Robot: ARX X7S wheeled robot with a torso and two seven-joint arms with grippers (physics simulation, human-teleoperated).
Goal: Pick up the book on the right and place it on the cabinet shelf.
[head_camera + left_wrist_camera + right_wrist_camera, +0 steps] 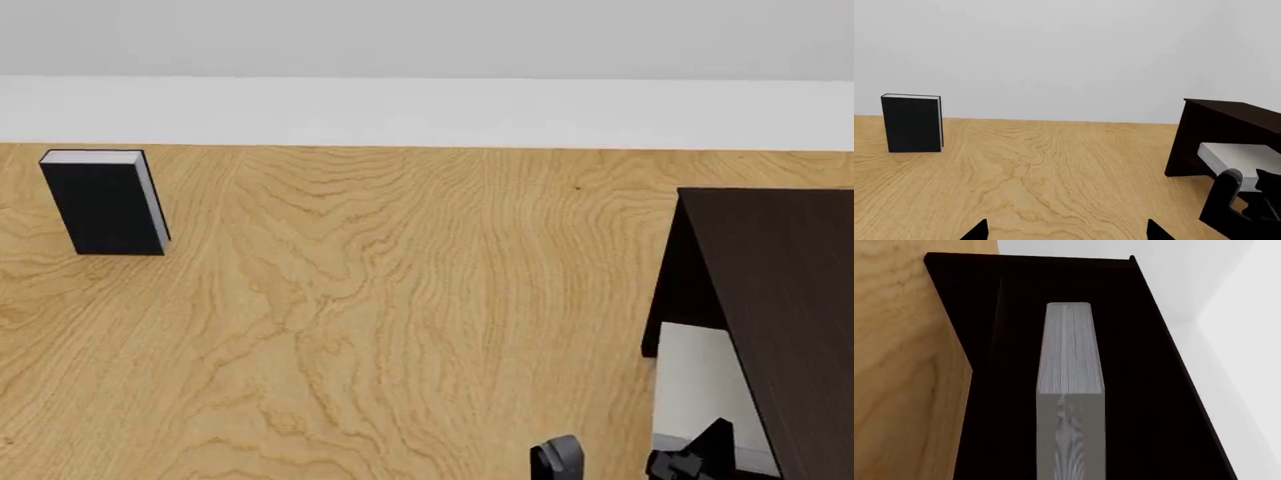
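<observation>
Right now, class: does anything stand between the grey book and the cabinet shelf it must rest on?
Nothing visible does. The book already reaches into the dark cabinet, with the right gripper at its outer end. The black book stands far off across the table.

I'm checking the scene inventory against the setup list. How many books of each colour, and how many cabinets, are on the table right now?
Black books: 1, the black book standing upright far from the cabinet.
Light-grey books: 1, the light-grey book inside the cabinet opening.
Dark cabinets: 1, the cabinet.
Total: 3 things on the wooden table.
</observation>
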